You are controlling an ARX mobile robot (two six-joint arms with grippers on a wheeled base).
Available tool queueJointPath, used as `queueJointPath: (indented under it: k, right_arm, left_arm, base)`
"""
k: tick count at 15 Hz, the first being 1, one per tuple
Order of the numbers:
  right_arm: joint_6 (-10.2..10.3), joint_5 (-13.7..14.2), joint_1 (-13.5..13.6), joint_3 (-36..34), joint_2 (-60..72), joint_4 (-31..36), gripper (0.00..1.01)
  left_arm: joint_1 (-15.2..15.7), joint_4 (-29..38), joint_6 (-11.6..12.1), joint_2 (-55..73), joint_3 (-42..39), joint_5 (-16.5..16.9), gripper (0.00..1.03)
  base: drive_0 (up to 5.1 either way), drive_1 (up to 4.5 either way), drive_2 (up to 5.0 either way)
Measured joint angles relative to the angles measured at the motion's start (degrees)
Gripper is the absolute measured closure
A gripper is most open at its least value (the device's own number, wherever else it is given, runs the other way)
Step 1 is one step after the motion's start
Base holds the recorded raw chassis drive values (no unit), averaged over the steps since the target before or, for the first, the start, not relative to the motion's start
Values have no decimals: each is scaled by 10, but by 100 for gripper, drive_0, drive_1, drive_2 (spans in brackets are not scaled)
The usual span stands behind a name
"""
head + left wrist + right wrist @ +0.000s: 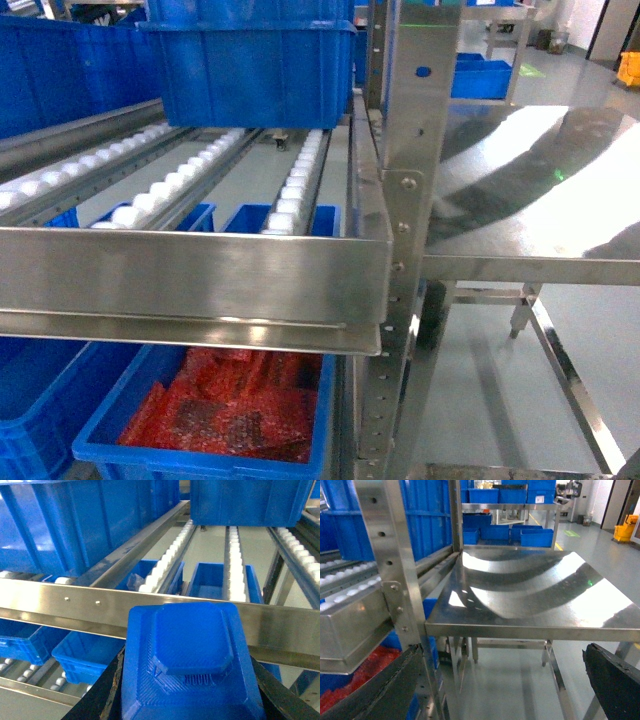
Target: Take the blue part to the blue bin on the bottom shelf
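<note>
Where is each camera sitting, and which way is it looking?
Head: up on the robot, looking forward and down at the rack's front rail, rollers and a bin of red stuff; a bit of the dark right claw shows at the bottom right corner.
Left wrist: on the left arm, facing the rack over the blue part in the left claw.
Right wrist: on the right arm, facing the steel table; dark right claw fingers at the bottom.
Head and right wrist both see the table and red stuff.

Blue part (pixel 192 665): matt plastic with fine ridged layer lines. Front rail (pixel 190 275): brushed stainless steel. Rollers (pixel 295 185): smooth white plastic. Side table (pixel 530 587): glossy, mirror-like steel. Bins (pixel 250 70): smooth blue plastic.
</note>
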Motion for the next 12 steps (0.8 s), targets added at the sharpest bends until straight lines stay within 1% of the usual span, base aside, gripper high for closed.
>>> queueJointPath:
  k: [12]
  right_arm:
    - [0, 0, 0, 0, 0, 0, 3]
  left_arm:
    - [0, 2, 0, -1, 0, 0, 60]
  base:
    - [-494, 247, 247]
